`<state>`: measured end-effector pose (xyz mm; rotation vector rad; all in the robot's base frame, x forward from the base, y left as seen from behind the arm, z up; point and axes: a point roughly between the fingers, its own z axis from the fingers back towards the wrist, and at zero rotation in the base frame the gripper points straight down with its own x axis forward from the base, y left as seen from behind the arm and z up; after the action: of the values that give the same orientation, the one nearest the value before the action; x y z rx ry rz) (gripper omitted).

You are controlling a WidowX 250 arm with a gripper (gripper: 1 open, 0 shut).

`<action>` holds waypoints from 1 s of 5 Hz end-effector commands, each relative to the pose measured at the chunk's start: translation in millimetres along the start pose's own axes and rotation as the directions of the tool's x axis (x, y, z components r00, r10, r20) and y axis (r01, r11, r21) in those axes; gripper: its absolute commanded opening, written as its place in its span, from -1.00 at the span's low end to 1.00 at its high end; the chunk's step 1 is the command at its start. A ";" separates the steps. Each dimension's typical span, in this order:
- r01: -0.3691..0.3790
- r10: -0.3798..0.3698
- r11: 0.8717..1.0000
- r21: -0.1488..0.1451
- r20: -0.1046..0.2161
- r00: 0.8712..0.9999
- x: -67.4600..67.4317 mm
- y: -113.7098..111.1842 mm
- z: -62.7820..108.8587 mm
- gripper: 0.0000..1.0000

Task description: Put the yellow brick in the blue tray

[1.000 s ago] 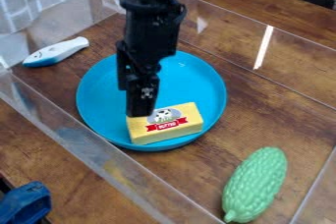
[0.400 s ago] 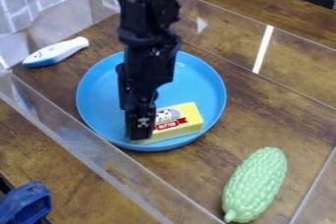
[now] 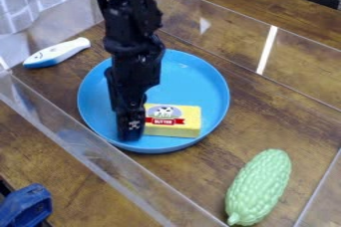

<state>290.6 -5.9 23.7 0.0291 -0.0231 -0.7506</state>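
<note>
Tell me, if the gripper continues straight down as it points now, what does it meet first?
Most likely the floor of the blue tray, just left of the yellow brick. The gripper is open and points down beside the brick, though depth is unclear, so it might clip the brick's edge.

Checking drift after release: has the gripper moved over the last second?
Yes. The open gripper has shifted left and down, from above the yellow brick to beside its left end, within the blue tray.

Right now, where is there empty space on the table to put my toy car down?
Bare wood lies between the blue tray and the green bumpy toy, and on the far right of the table beyond the tray. Inside the tray it is crowded: the yellow brick sits at the near side and the open gripper hangs beside it. The white and blue object fills the far left.
</note>
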 end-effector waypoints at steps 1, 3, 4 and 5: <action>-0.012 0.011 0.999 0.035 0.039 0.999 8.4 14.9 2.5 1.00; -0.058 0.053 0.997 0.057 0.069 0.996 12.3 12.2 -4.7 1.00; -0.020 0.014 0.997 0.070 0.087 0.996 18.8 18.0 -0.5 1.00; 0.018 -0.027 0.996 0.084 0.104 0.994 25.6 23.6 4.1 1.00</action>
<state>320.8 -8.2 24.6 0.0615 -0.1349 -0.7733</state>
